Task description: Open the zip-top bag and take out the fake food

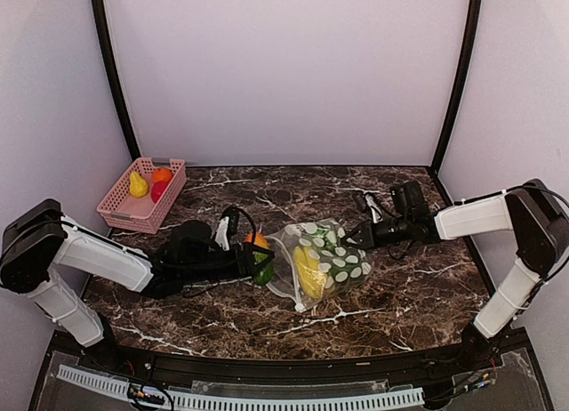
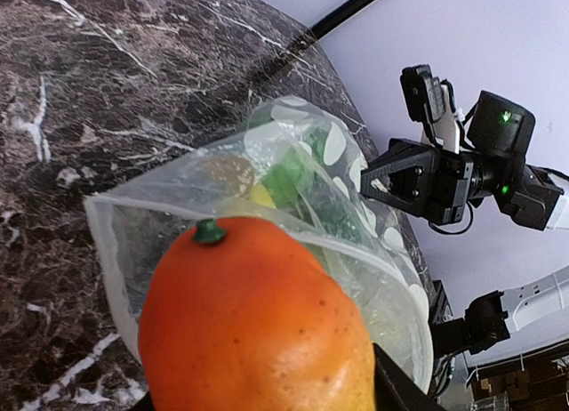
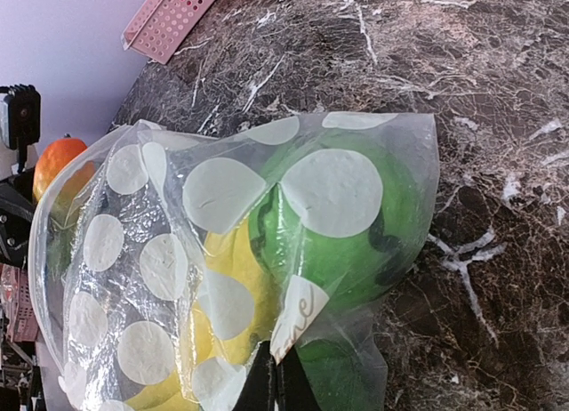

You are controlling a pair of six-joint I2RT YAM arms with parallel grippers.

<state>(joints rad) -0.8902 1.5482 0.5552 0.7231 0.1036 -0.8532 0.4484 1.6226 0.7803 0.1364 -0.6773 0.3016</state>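
Your left gripper clasped the orange fruit at the bag's 9 o'clock mouth; your right gripper was clamped on its 2 o'clock corner.

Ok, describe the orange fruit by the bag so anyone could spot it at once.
On the dark marble table, find the white-dotted zip-top bag at the centre. At its left, open end an orange fruit with a green stem nub sits in the left pincer. The other orange fruit lies in the pink basket at far left.
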